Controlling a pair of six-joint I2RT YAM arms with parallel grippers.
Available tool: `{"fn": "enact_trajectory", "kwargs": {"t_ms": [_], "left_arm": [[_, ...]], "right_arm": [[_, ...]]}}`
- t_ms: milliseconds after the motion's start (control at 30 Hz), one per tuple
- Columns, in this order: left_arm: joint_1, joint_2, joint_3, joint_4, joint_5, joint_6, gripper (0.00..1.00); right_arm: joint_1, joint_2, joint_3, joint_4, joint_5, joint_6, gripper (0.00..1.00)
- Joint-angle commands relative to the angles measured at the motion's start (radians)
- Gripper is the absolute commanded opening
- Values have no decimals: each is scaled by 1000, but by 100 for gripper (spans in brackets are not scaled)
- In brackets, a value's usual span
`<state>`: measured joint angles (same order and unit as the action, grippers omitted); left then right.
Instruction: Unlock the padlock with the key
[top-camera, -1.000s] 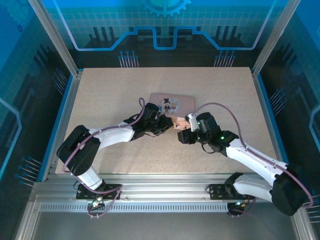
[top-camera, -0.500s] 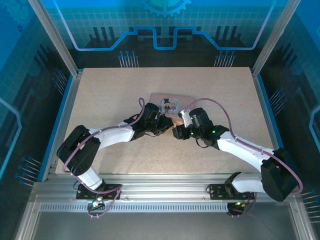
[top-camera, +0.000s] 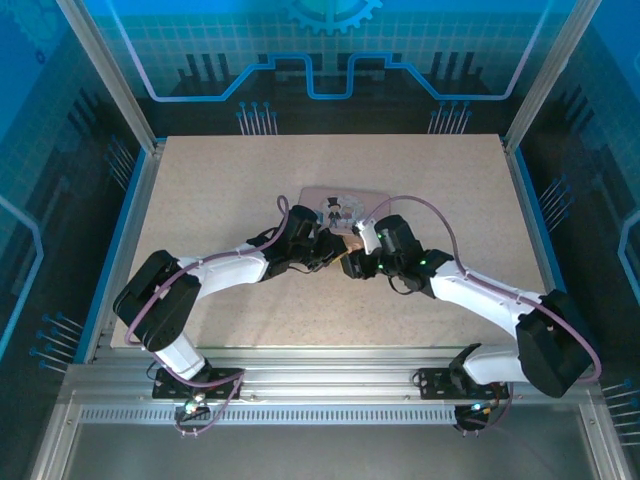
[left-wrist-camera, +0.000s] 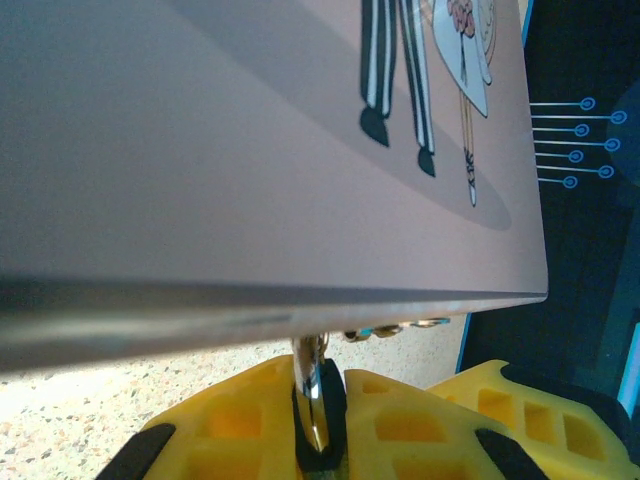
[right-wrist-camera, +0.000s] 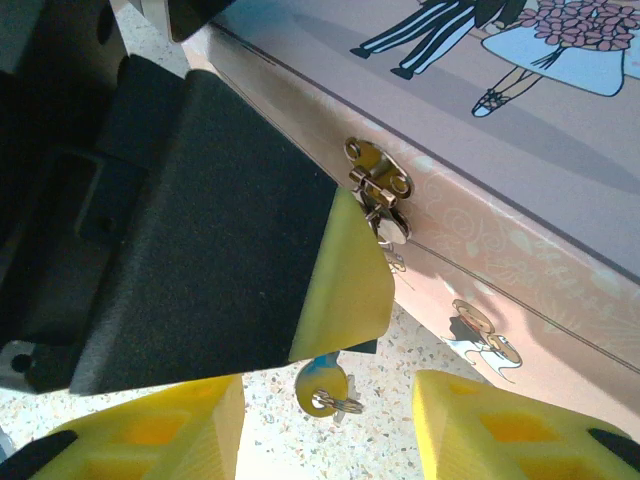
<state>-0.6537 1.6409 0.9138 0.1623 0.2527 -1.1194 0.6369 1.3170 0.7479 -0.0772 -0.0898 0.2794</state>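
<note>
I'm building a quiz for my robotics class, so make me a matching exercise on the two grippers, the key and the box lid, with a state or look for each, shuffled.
1 left gripper
2 right gripper
3 key
4 box lid

A pink, with a drawn bride and groom
B open, fingers spread apart
C hanging below the left gripper's yellow finger
D shut on the padlock

Pairs: 1-D, 2-B, 3-C, 4-A

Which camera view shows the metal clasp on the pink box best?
Right wrist: the clasp faces it, close and sharp. Left wrist catches glints of it under the lid; top external, too small to tell.
</note>
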Motion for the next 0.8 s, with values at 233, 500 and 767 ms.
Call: {"fn": "enact_trajectory", "kwargs": {"t_ms": [233,500,767], "left_arm": [[9,-47,43,61,40,-14,11],[9,-45,36,68,45,-14,11],[9,-46,33,80,49,-21,10]], "right_arm": [[28,47,41,26,13,-24,46],[32,53,65,12,28,-30,43],[35,71,87,-1,24,-40,41]]}}
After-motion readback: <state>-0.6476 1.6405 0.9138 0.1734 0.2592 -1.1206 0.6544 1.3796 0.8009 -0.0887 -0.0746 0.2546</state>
